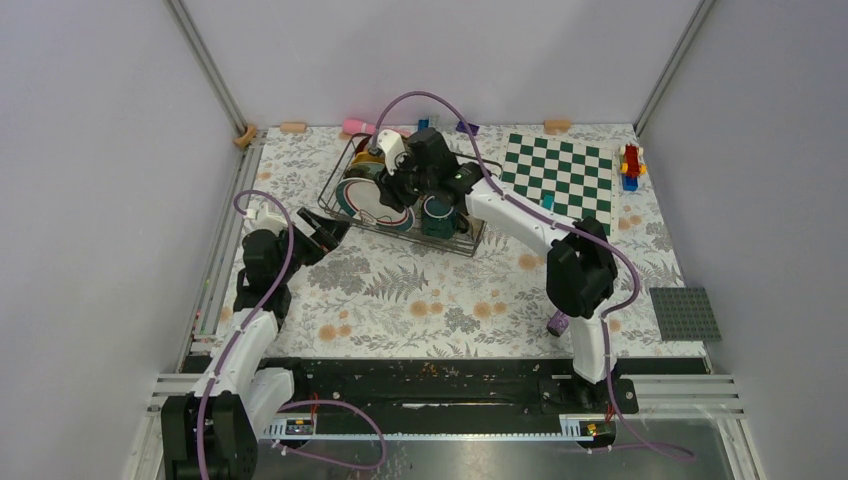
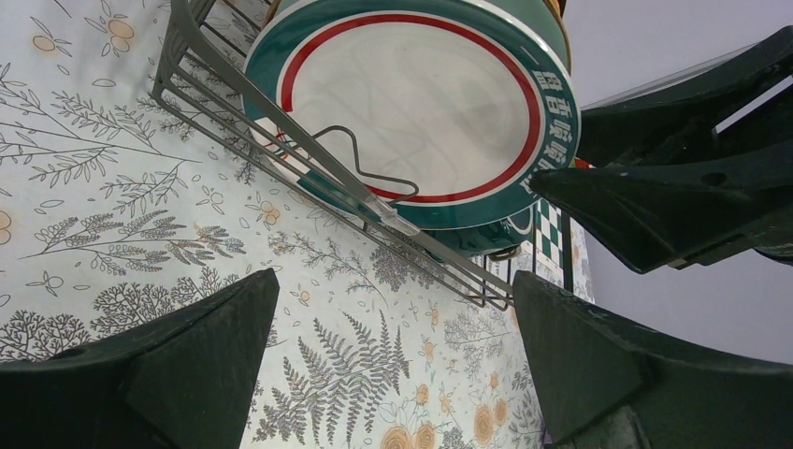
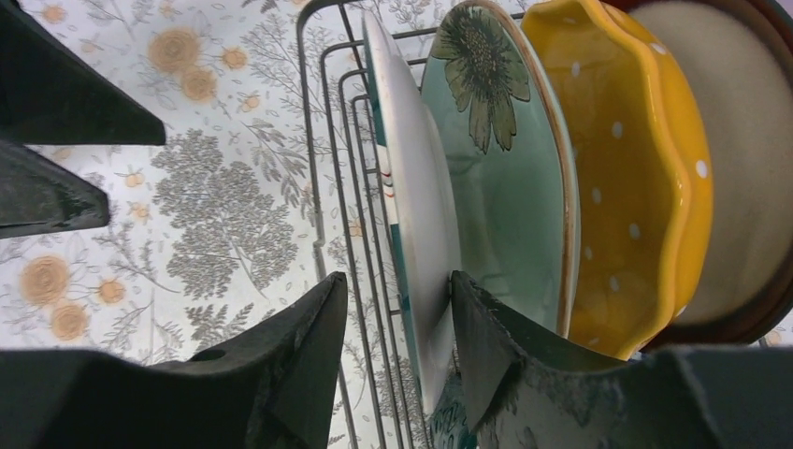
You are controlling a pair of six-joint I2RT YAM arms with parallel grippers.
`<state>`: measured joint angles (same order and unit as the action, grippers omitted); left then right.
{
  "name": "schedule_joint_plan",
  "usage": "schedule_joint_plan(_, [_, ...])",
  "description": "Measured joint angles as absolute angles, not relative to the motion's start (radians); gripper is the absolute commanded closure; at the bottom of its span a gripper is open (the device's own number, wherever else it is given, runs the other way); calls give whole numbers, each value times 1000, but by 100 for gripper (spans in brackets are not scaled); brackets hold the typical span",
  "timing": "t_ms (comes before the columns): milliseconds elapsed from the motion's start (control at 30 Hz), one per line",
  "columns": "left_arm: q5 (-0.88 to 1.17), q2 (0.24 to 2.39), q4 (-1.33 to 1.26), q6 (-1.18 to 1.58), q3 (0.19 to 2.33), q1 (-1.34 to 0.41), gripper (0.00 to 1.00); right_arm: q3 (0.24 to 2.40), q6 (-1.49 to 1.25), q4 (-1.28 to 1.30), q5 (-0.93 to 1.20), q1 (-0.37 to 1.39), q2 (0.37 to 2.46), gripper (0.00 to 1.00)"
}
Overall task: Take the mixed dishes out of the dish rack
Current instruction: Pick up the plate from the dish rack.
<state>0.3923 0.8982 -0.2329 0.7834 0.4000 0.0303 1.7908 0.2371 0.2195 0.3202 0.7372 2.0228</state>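
Note:
The dish rack (image 1: 345,205) stands at the back middle of the floral table. Upright in it are a white plate with a teal rim and red ring (image 2: 411,103), a pale green floral plate (image 3: 505,168), a yellow dotted plate (image 3: 636,187) and a cream plate with a dark rim (image 3: 739,168). A dark green mug (image 1: 437,215) sits at the rack's right end. My right gripper (image 3: 400,281) is half open and closing and straddles the white plate's rim; one finger touches its back, and rack wires lie between the other finger and the plate. My left gripper (image 2: 393,295) is open and empty, just outside the rack's front left.
A green-and-white chessboard (image 1: 560,175) lies right of the rack. A purple cylinder (image 1: 557,322) stands by the right arm, and a grey baseplate (image 1: 685,313) lies at the right edge. Toy bricks (image 1: 631,165) sit at the back right. Metal frame posts and walls enclose the table.

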Motion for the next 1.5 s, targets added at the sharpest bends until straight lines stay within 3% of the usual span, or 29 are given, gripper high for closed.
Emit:
schedule_joint_plan(300, [393, 916, -236, 784, 400, 30, 1, 1795, 305, 213, 183, 774, 2051, 66])
schedule_joint_plan(633, [393, 918, -238, 784, 400, 30, 1, 1790, 372, 167, 113, 782, 2051, 93])
schedule_joint_plan(833, [393, 918, -237, 784, 400, 30, 1, 1780, 412, 147, 103, 784, 2051, 100])
schedule_joint_plan(1500, [393, 899, -229, 784, 400, 30, 1, 1701, 571, -7, 29, 819, 1943, 100])
